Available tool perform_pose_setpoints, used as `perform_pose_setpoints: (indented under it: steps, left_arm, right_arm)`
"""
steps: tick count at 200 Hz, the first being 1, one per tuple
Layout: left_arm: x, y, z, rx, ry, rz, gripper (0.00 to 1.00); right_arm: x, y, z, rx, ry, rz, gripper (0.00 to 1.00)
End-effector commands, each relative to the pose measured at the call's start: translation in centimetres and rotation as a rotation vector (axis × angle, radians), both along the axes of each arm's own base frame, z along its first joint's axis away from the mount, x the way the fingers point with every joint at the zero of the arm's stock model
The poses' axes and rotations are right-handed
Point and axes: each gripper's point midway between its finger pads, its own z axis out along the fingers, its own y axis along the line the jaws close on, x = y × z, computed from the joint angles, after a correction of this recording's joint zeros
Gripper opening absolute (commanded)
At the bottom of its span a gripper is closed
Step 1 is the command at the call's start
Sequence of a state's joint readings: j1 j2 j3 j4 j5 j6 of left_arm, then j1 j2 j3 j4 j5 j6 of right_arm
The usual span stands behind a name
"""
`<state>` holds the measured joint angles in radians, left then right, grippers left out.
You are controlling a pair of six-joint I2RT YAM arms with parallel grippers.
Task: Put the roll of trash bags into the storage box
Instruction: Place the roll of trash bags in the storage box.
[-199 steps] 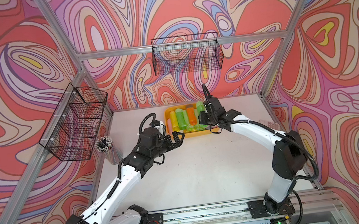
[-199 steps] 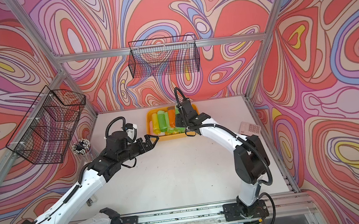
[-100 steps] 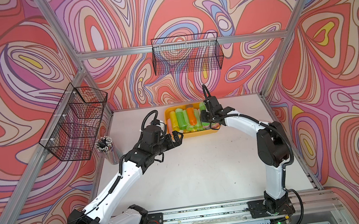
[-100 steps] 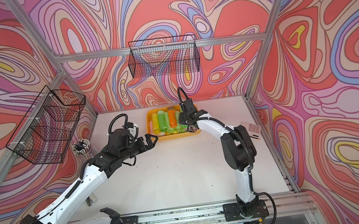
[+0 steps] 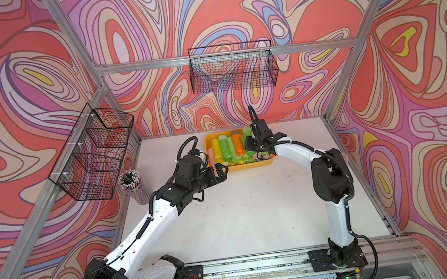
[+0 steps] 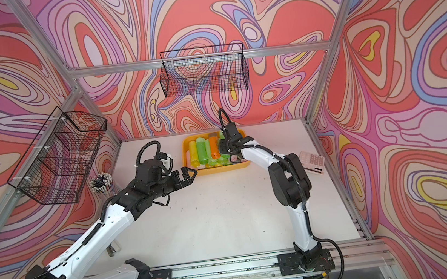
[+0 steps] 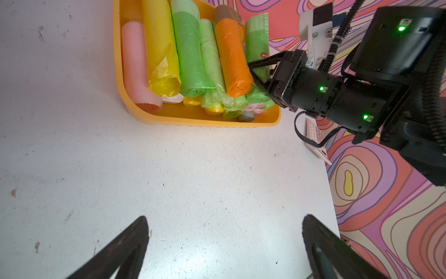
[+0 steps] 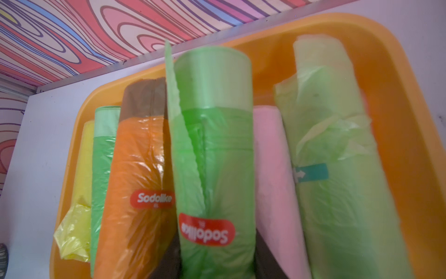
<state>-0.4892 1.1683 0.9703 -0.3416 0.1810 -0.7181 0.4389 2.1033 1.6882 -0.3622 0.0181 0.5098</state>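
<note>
The storage box point(image 5: 251, 166) point(image 6: 220, 168) is an orange-yellow tray at the back of the table, holding several coloured rolls. My right gripper point(image 5: 249, 146) point(image 6: 222, 149) point(image 8: 217, 253) is over the box, shut on a green roll of trash bags point(image 8: 214, 157) point(image 7: 257, 46) with a red label. That roll sits between an orange roll point(image 8: 135, 169) and a pink roll point(image 8: 272, 169); whether it touches them I cannot tell. My left gripper point(image 5: 220, 172) point(image 6: 189, 174) point(image 7: 224, 229) hangs open and empty above the table, just in front of the box's left corner.
Black wire baskets hang on the back wall point(image 5: 232, 67) and the left wall point(image 5: 95, 152). A cup of pencils point(image 5: 131, 180) stands at the table's left edge. A pink calculator point(image 6: 312, 161) lies near the right edge.
The right arm's elbow has swung inward toward the table's middle, while its gripper stays over the box, shut on the green roll. The left arm has barely shifted.
</note>
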Motion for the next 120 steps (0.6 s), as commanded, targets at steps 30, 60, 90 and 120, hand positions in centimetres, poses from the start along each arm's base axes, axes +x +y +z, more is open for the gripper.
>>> perform_pose_setpoints:
  steps: [30,60,90,120]
  left_arm:
    - [0.0,0.4,0.4,0.008,-0.003,0.013,1.00]
    - [0.0,0.5,0.0,0.018,0.006,0.013,1.00]
    - [0.0,0.8,0.0,0.025,-0.002,0.025,1.00]
    - [0.1,1.4,0.2,0.055,-0.025,0.046,1.00]
  right_arm:
    - [1.5,0.8,-0.8,0.002,-0.028,0.015,0.18]
    - [1.5,0.7,-0.7,-0.005,-0.023,0.019,0.35]
    - [1.3,0.6,0.7,-0.003,-0.036,0.015,0.68]
    - [0.7,0.3,2.6,0.012,-0.052,0.013,0.84]
